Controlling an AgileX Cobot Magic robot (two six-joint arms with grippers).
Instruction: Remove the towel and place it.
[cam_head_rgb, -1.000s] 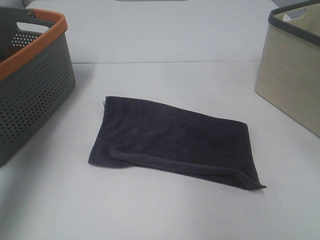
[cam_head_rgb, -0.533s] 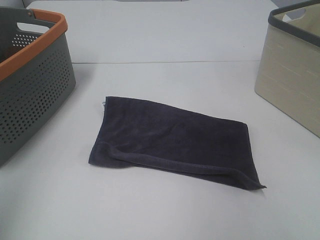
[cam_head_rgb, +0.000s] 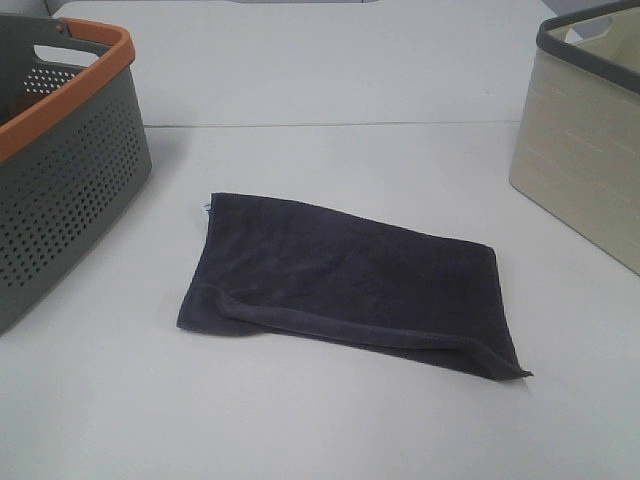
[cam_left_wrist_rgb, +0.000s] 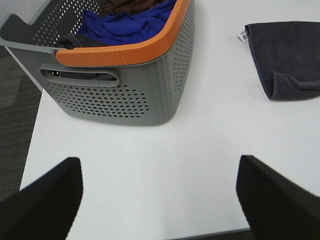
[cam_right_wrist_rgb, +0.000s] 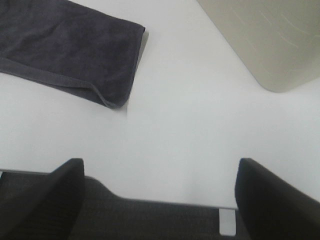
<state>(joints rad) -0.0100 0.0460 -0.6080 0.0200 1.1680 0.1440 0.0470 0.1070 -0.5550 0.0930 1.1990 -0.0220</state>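
Observation:
The dark navy-grey towel (cam_head_rgb: 350, 285) lies flat on the white table (cam_head_rgb: 330, 170), between the two baskets, with a small white tag at its far left corner. It also shows in the left wrist view (cam_left_wrist_rgb: 287, 57) and the right wrist view (cam_right_wrist_rgb: 67, 47). No gripper shows in the exterior high view. My left gripper (cam_left_wrist_rgb: 160, 192) is open and empty above the table's front edge, apart from the towel. My right gripper (cam_right_wrist_rgb: 160, 192) is open and empty near the table's front edge, apart from the towel.
A grey perforated basket with an orange rim (cam_head_rgb: 60, 160) stands at the left and holds blue and brown cloth (cam_left_wrist_rgb: 127, 20). A beige basket with a dark rim (cam_head_rgb: 590, 140) stands at the right. Dark floor (cam_right_wrist_rgb: 150, 220) lies beyond the table's front edge.

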